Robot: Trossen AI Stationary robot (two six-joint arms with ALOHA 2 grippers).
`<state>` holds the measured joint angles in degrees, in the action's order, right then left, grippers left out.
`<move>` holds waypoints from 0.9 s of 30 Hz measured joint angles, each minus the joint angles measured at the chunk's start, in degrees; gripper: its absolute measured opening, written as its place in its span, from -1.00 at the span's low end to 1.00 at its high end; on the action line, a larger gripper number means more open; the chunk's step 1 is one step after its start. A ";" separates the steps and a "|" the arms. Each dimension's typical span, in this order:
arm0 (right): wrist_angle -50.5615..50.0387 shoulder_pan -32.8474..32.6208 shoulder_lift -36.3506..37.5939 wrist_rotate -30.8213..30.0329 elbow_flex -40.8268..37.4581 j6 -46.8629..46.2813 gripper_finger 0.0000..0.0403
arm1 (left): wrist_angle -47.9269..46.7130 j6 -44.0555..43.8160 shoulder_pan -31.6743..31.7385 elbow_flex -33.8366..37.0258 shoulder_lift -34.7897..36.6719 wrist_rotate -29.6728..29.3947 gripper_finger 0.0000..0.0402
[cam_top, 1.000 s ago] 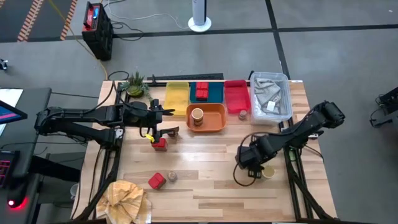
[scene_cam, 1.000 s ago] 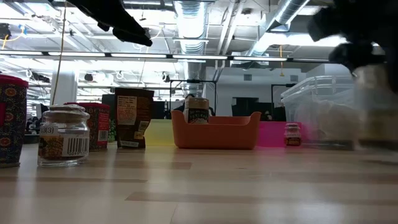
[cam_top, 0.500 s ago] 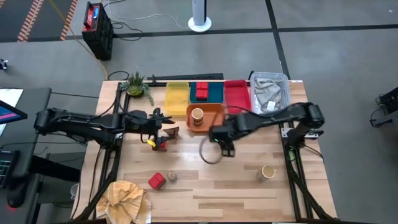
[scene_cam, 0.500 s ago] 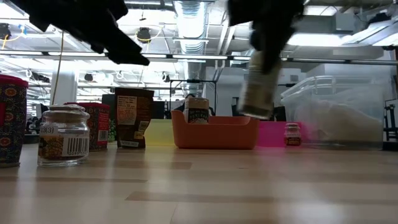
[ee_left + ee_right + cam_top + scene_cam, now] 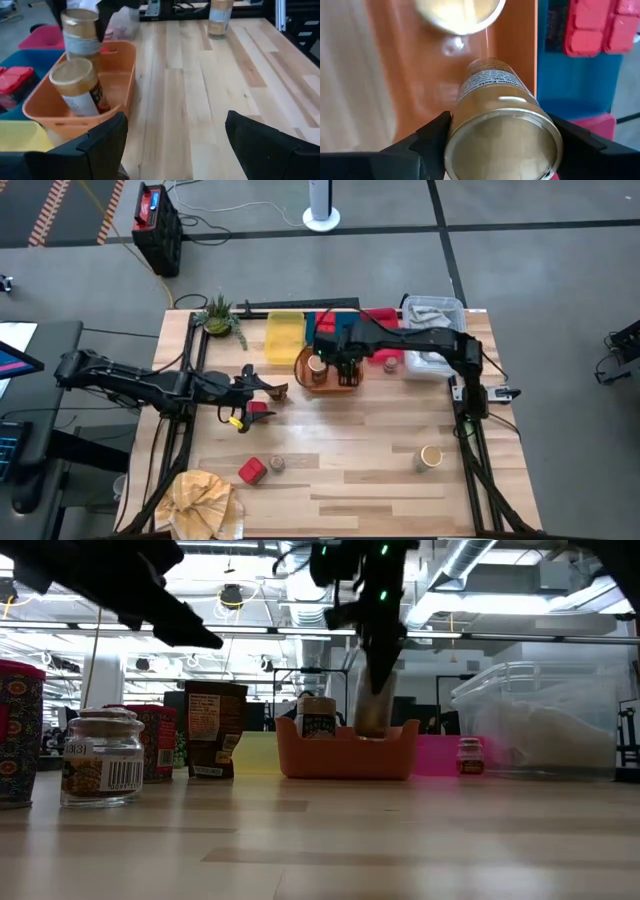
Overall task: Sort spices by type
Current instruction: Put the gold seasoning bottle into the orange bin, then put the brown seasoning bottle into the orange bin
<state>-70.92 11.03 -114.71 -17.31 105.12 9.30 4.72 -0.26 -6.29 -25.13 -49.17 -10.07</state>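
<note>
My right gripper (image 5: 345,366) hangs over the orange tray (image 5: 350,383), shut on a tan round jar (image 5: 372,705). A second tan jar (image 5: 317,365) stands in that tray. A third (image 5: 430,456) stands on the table near the right edge. My left gripper (image 5: 252,394) hovers open, just above a red tin (image 5: 259,411) beside a dark brown piece (image 5: 277,390). Another red tin (image 5: 251,470) and a small glass jar (image 5: 276,464) stand nearer the front. Red tins (image 5: 325,326) lie in the blue tray. A tiny shaker (image 5: 390,362) stands by the red tray. My right gripper (image 5: 502,137) pinches the tan jar near its pale top (image 5: 502,145), one finger (image 5: 432,137) on each side. The fingers come from above, pointing down along the jar. The jar hangs nearly upright, its lower end (image 5: 370,725) behind the orange tray's wall; whether it rests on the floor is hidden.
Yellow tray (image 5: 284,335), blue tray (image 5: 345,330) and red tray (image 5: 380,335) line the far edge with a clear bin of cloth (image 5: 435,335). A plant (image 5: 218,315) stands at the far left, a tan cloth (image 5: 200,500) at the near left corner. Bare wood lies mid-table.
My right gripper has carried the tan jar from the table's near right, by the standing jar, toward the far edge and left, and now holds it down into the orange tray. My left gripper has drawn back a little toward the left and near side, staying open.
</note>
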 joint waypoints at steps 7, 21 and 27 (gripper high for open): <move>2.34 4.19 -3.02 2.44 0.00 2.89 0.62 | 1.42 -1.41 -0.24 3.20 1.00 -2.09 0.61; -1.50 3.07 -1.07 4.60 1.57 0.58 0.72 | 3.42 0.65 -0.24 3.22 0.98 -4.21 0.61; -5.27 -1.53 4.77 2.44 2.03 -9.54 0.73 | 3.75 -0.56 -0.22 3.14 0.98 -4.36 0.61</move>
<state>-76.19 9.50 -109.94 -14.88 107.15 -0.24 8.47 -0.83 -6.50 -22.00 -48.18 -14.44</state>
